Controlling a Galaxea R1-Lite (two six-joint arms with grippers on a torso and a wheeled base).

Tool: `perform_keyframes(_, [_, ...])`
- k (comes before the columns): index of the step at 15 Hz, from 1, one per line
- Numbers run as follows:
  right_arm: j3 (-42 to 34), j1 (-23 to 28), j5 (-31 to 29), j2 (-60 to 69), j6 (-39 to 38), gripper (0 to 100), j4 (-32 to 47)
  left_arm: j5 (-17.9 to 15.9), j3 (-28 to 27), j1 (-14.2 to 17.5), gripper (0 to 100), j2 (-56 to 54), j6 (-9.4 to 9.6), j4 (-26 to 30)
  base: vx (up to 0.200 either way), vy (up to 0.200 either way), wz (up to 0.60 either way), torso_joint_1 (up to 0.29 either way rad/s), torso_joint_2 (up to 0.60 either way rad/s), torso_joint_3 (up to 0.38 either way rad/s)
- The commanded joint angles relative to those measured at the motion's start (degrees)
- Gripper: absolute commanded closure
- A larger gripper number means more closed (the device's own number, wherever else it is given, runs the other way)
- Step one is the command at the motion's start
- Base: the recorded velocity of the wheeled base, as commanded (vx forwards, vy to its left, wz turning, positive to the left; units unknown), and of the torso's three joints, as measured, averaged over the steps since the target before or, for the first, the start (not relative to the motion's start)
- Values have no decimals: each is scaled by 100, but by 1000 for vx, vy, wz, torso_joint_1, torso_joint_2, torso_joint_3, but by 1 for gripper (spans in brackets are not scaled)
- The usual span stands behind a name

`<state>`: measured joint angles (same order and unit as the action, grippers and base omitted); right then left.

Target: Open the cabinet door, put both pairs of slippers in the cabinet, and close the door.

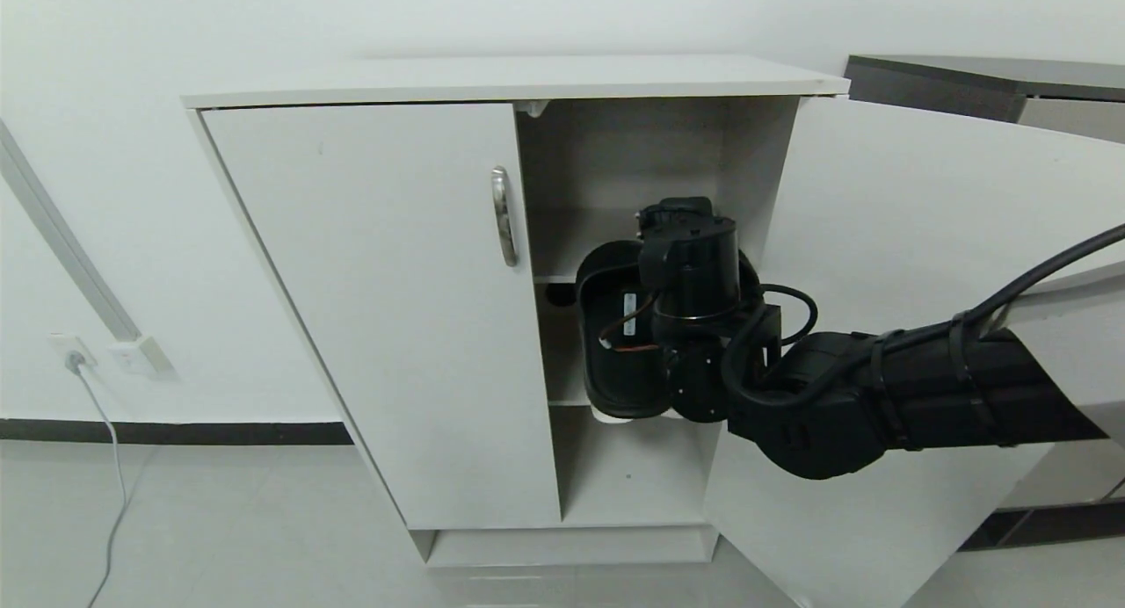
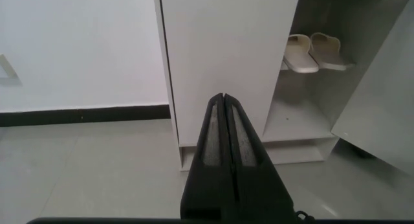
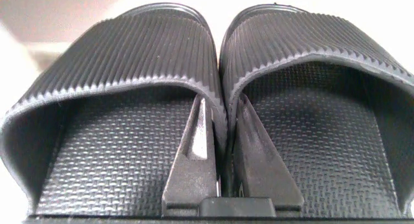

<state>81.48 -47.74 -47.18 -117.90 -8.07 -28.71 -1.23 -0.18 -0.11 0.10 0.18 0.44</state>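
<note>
The white cabinet (image 1: 518,76) has its left door (image 1: 369,309) closed and its right door (image 1: 905,239) swung wide. A pair of black slippers (image 1: 615,371) hangs in the open right half at the middle shelf, tops facing out. My right gripper (image 3: 222,102) is shut on the slippers' two touching inner walls (image 3: 220,68), one finger inside each slipper. A beige pair (image 2: 317,50) lies on a shelf inside the cabinet (image 2: 226,49). My left gripper (image 2: 222,98) is well above the floor in front of the closed door, shut with nothing in it.
The open door juts toward me on the right, beside my right arm (image 1: 879,388). A wall socket with a cable (image 1: 75,358) is low on the left wall. Grey-topped furniture (image 1: 967,76) stands behind the open door. The floor (image 1: 264,538) before the cabinet is free.
</note>
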Motion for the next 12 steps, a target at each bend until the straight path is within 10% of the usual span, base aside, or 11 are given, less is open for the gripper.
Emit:
perform_keyframes(1, [-1,-25,-2,21,7,100,-3,0,1,-7,100,-1,-1,0,200,0,0,7,2,2])
perform_keyframes(8, [-18,-34,-2,21,42,100,-3,0,1,2,100,-1,-1,0,200,0,0,3,2,4])
perform_keyframes(12, [-27,-25,16,-32,-10,100,-21,0,1,-7,100,-1,-1,-9,0,0,0,0,0,0])
